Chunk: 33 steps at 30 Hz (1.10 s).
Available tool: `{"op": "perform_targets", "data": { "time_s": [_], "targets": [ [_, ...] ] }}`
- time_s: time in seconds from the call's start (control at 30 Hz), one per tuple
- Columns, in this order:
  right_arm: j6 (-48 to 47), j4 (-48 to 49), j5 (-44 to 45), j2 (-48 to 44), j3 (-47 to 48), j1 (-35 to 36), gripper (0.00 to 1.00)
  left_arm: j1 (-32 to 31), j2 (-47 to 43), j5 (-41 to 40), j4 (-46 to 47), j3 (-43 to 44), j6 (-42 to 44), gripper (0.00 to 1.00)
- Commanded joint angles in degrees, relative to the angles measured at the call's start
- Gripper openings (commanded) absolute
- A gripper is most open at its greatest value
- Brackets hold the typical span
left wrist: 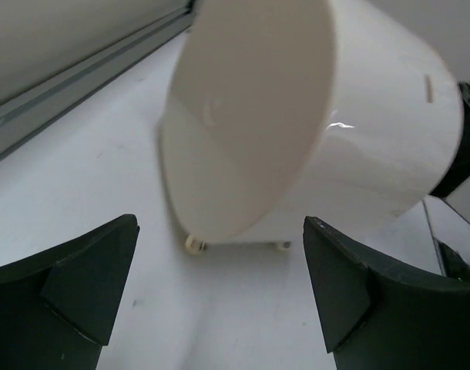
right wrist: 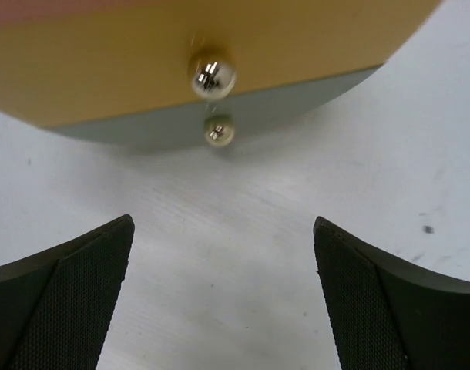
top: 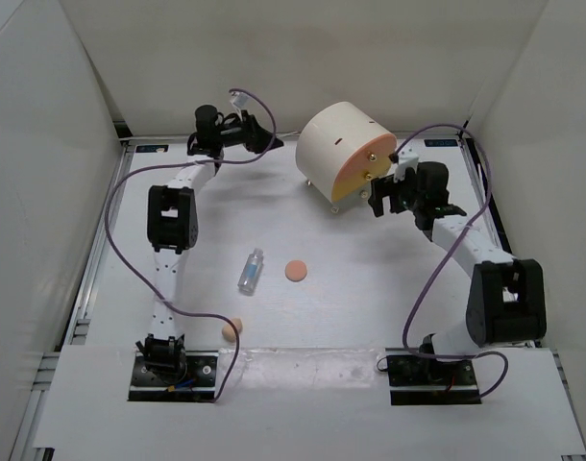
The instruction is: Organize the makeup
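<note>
Sponge (top: pixel 231 328) small, blurred; box (right wrist: pixel 104 69) cropped in right wrist view.

The white table (top: pixel 351 307) carries one clear small plastic bottle (top: pixel 251 270), one flat round peach puff (top: pixel 295 271) and one beige egg-shaped sponge (top: pixel 232 329). There is also one large cream cylinder box with orange front (top: pixel 333 142). Two robot arms are seen: the left arm (top: pixel 170 217) and the right arm (top: pixel 505 300).

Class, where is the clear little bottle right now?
In the top view, the clear little bottle lies left of centre, just left of the peach round puff.
</note>
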Motion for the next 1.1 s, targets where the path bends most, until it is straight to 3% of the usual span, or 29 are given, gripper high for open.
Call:
{"op": "perform_targets", "data": {
  "time_s": [0.0, 0.1, 0.17, 0.2, 0.3, 0.4, 0.87, 1.07],
  "targets": [
    [-2.8, -1.5, -7.5, 4.7, 1.7, 0.2, 0.99, 1.0, -16.0, -5.7, -14.5, -6.4, 13.6, 0.98],
    [-2.9, 3.5, -8.2, 9.6, 2.5, -0.2, 0.89, 0.6, -27.5, -13.8, -20.4, -18.9, 21.5, 0.98],
    [-2.1, 6.7, -8.9, 12.1, 2.6, -0.2, 0.88, 0.6, -33.6, -17.1, -18.3, -27.4, 21.3, 0.98],
    [-1.6, 8.0, -9.1, 12.8, 2.9, -0.2, 0.88, 0.6, -39.7, -18.4, -15.1, -35.8, 20.8, 0.98],
    [-1.2, 14.0, -10.0, 17.0, 3.3, -0.5, 0.85, 0.3, -49.0, -24.3, -13.9, -47.2, 20.1, 0.98],
    [-1.1, 17.6, -12.0, 19.5, 3.4, -0.5, 0.79, -0.2, -54.2, -27.3, -15.7, -53.2, 20.3, 0.98],
    [-0.5, 30.7, -13.5, 26.2, 4.1, -1.2, 0.73, -0.8, -71.2, -35.2, -26.6, -61.8, 23.2, 0.98],
    [-0.1, 31.7, -16.3, 28.6, 6.7, -1.2, 0.58, -0.9, -73.2, -36.6, -30.1, -60.0, 24.7, 0.98]
  ]
}}
